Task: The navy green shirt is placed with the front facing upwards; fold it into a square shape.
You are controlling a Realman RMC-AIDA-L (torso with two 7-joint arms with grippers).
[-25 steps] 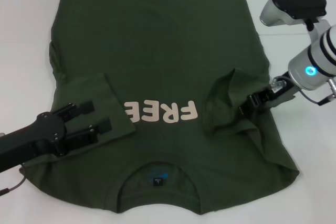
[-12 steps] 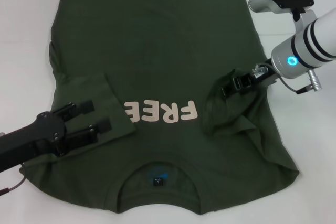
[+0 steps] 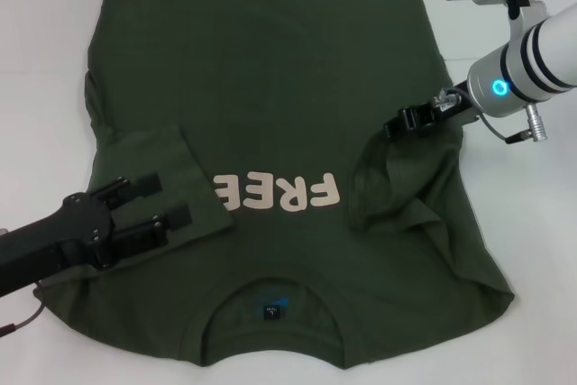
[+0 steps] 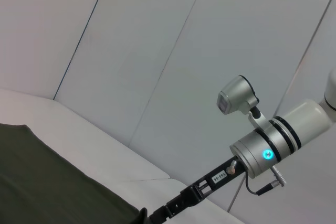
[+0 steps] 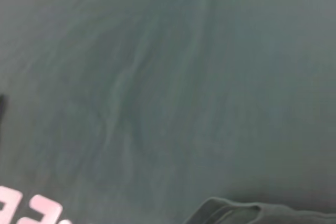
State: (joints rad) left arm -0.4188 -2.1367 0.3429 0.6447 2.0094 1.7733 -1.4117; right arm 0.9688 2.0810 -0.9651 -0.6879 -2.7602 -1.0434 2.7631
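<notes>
Right gripper [image 3: 395,125] has moved toward the top of the head view since a second ago, dragging the sleeve [image 3: 397,173] with it, fingers pinched on the fabric. The shirt [image 3: 261,69] lies flat, filling the middle of the head view, collar at the bottom. Left gripper [image 3: 162,200] hasn't budged at lower left, fingers spread over the folded-in sleeve.

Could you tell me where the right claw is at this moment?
In the head view, the right claw is on the robot's right, over the navy green shirt by its folded-in right sleeve, beyond the FREE lettering.
</notes>
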